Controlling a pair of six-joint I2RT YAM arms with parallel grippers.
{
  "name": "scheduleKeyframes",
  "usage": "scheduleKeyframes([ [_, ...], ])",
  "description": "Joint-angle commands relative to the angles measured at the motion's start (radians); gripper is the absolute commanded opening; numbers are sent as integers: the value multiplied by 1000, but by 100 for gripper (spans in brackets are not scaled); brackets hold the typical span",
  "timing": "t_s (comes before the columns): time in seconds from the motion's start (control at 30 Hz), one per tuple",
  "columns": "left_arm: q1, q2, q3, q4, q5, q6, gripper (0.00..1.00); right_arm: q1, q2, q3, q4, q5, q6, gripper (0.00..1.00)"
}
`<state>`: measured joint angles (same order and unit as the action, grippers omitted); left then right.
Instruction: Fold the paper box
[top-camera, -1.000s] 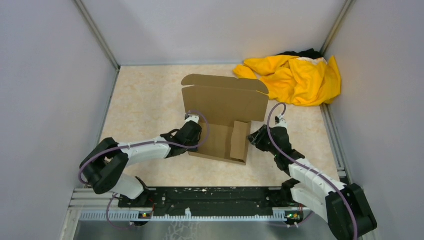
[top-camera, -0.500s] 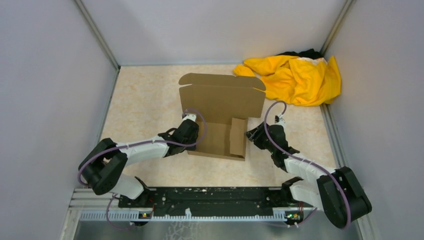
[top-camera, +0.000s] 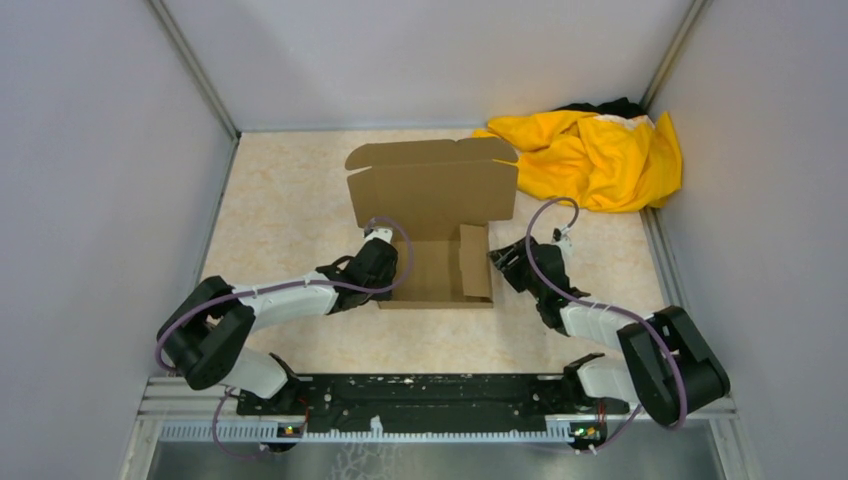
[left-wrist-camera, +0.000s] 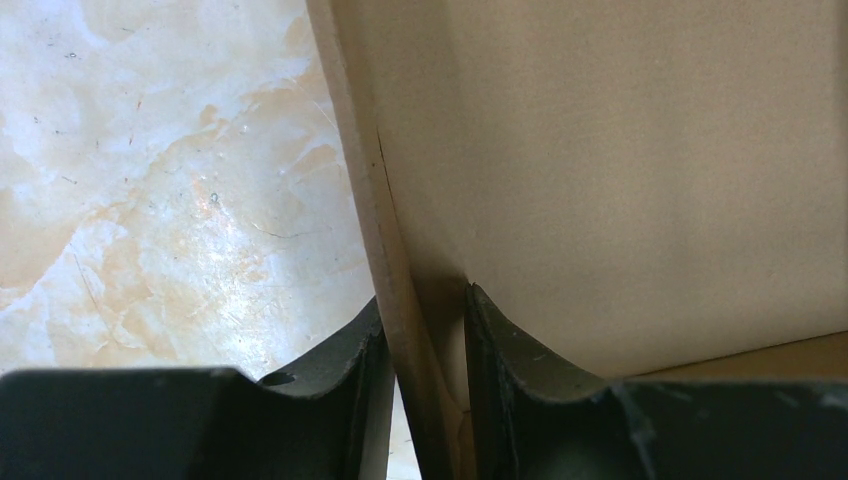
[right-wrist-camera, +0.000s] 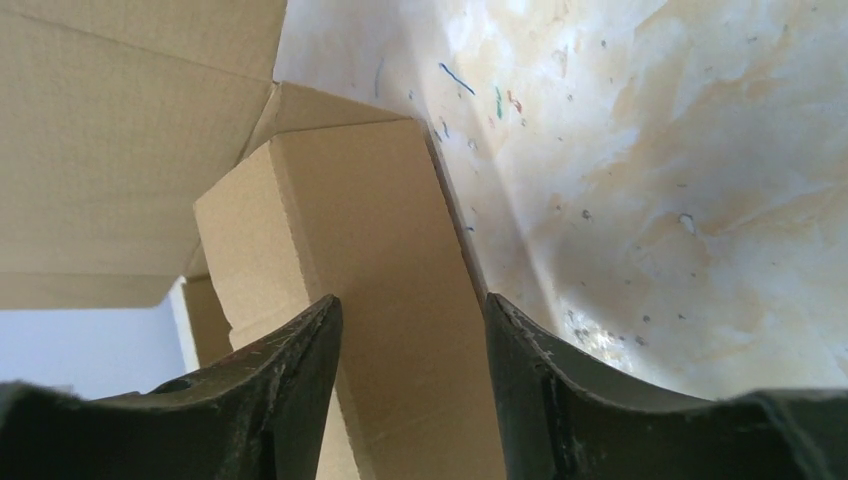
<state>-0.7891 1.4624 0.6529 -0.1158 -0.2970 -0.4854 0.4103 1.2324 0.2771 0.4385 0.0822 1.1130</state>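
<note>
The paper box (top-camera: 430, 190) of plain brown cardboard sits mid-table, its lid standing upright at the back and its shallow base (top-camera: 432, 272) toward me. My left gripper (top-camera: 386, 262) is at the box's left wall. In the left wrist view that gripper (left-wrist-camera: 420, 330) is part open around the thin upright wall (left-wrist-camera: 372, 200), one finger on each side. My right gripper (top-camera: 502, 265) is at the box's right side. There the right gripper (right-wrist-camera: 412, 300) stands open, its fingers just outside the box's right side wall.
A crumpled yellow cloth (top-camera: 595, 155) lies in the back right corner, close to the lid's right end. Grey walls enclose the beige marbled table (top-camera: 290, 200) on three sides. The black rail (top-camera: 420, 395) carrying the arm bases runs along the near edge.
The right gripper has opened wider just outside the box's right side wall, and the right arm has drawn in toward the box. The box has shifted and turned a little to the left, its left wall between the left gripper's fingers.
</note>
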Motion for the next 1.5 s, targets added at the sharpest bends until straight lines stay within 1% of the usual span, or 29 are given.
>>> scheduleKeyframes([
  [0.0, 1, 37, -26, -74, 83, -18, 36, 20, 4, 25, 137, 14, 54, 56],
  [0.13, 0, 38, -22, -76, 84, -18, 36, 20, 13, 37, 180, 25, 55, 59],
  [0.43, 0, 50, -16, -73, 93, -19, 36, 19, 67, 34, 271, 9, 94, 60],
  [0.6, -1, 49, -18, -74, 95, -18, 36, 21, 91, 42, 237, -10, 73, 59],
  [0.73, -2, 46, -21, -73, 96, -18, 36, 21, 73, 61, 129, -41, 4, 56],
  [0.93, -2, 52, -25, -64, 103, -19, 36, 35, -4, 145, -133, -49, -163, 55],
  [1.1, -1, 52, -24, -59, 107, -21, 36, 38, -11, 225, -306, -60, -283, 52],
  [1.3, -2, 44, -21, -66, 106, -19, 36, 44, 23, 281, -435, -49, -390, 44],
  [1.47, -2, 41, -22, -67, 105, -20, 36, 79, 48, 305, -520, -11, -434, 43],
])
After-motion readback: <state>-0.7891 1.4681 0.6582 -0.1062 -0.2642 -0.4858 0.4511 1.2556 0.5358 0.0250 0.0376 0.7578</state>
